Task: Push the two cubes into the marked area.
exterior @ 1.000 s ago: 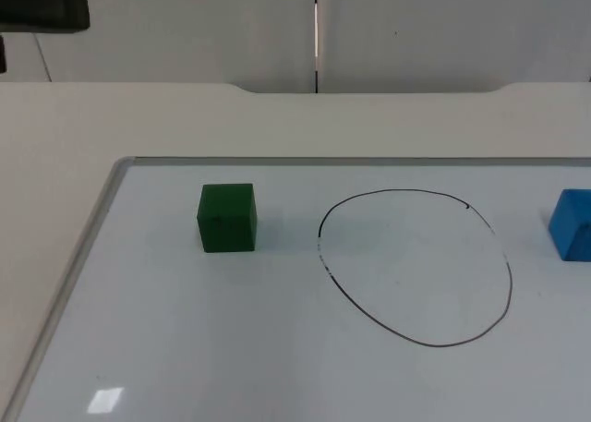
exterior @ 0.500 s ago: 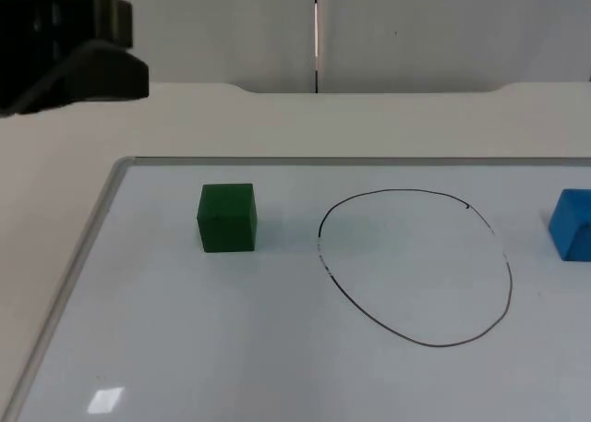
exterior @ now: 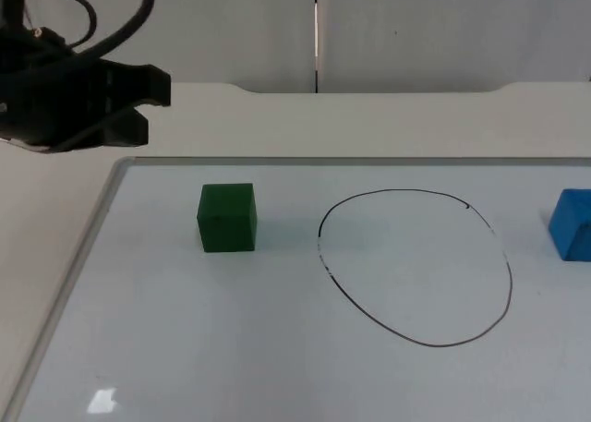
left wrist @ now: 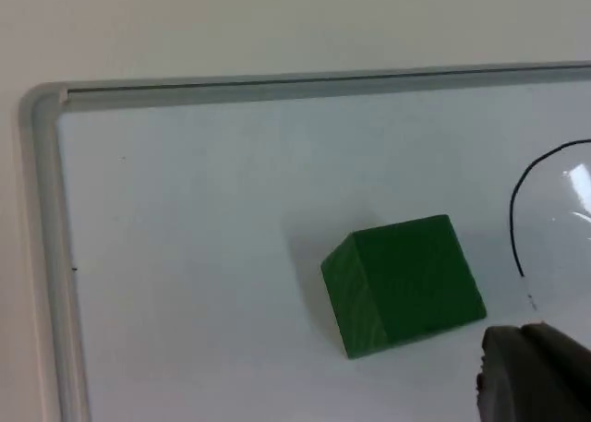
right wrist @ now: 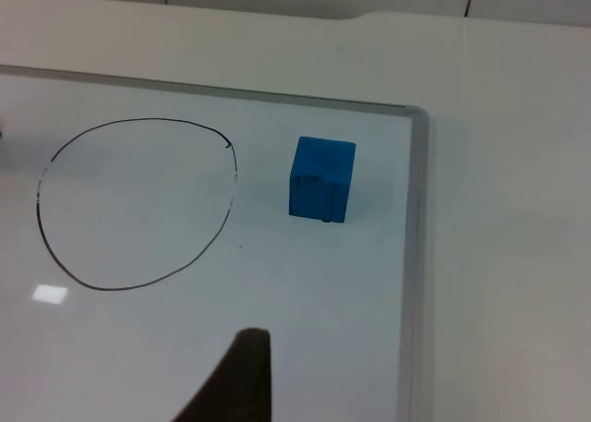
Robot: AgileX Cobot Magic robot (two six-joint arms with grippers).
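Left pincer hung above the whiteboard's far-left corner, fully shut; green cube and blue cube sat outside the drawn circle.

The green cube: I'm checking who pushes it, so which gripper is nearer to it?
Left. The left gripper hovers beyond the whiteboard's far-left corner, near the green cube. The right gripper looks down beside the blue cube, across the drawn circle.
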